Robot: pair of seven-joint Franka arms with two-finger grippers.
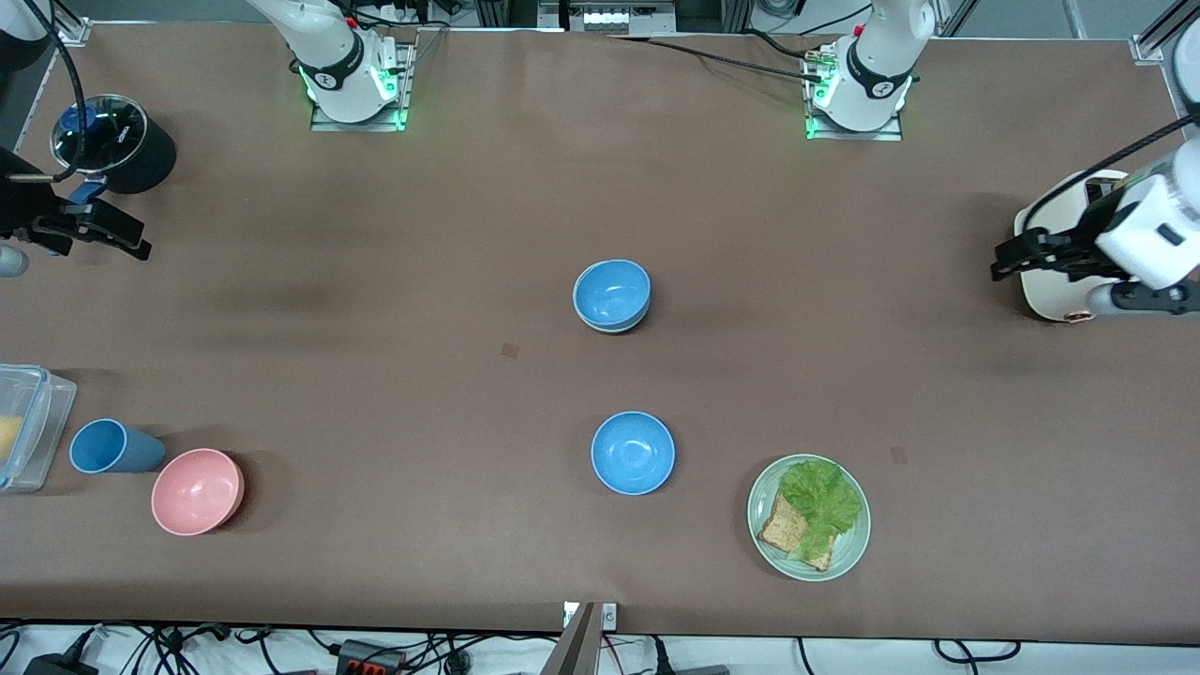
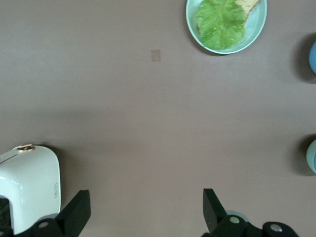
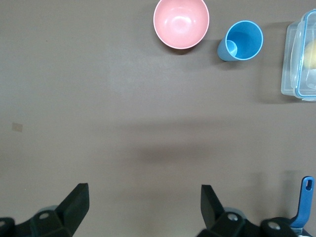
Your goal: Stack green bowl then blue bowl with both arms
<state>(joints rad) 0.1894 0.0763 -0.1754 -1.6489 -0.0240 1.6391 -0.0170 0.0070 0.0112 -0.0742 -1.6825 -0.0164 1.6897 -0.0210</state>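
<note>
A sky-blue bowl [image 1: 611, 292] sits nested in the pale green bowl [image 1: 614, 327], of which only a thin rim shows, at the table's middle. The pair's edge shows in the left wrist view [image 2: 312, 156]. A second blue bowl [image 1: 633, 453] stands alone, nearer the front camera; its edge also shows in the left wrist view [image 2: 313, 57]. My left gripper [image 1: 1001, 262] [image 2: 145, 195] is open and empty over the left arm's end of the table, far from the bowls. My right gripper [image 1: 139, 246] [image 3: 143, 188] is open and empty over the right arm's end.
A green plate [image 1: 851, 553] [image 2: 258, 29] with lettuce and bread lies near the front edge. A pink bowl [image 1: 197, 491] [image 3: 181, 22], blue cup [image 1: 105, 447] [image 3: 243, 41] and clear container [image 1: 28, 431] [image 3: 300, 54] stand at the right arm's end, with a black lidded pot [image 1: 117, 142]. A white appliance [image 1: 1064, 286] [image 2: 29, 187] is under the left gripper.
</note>
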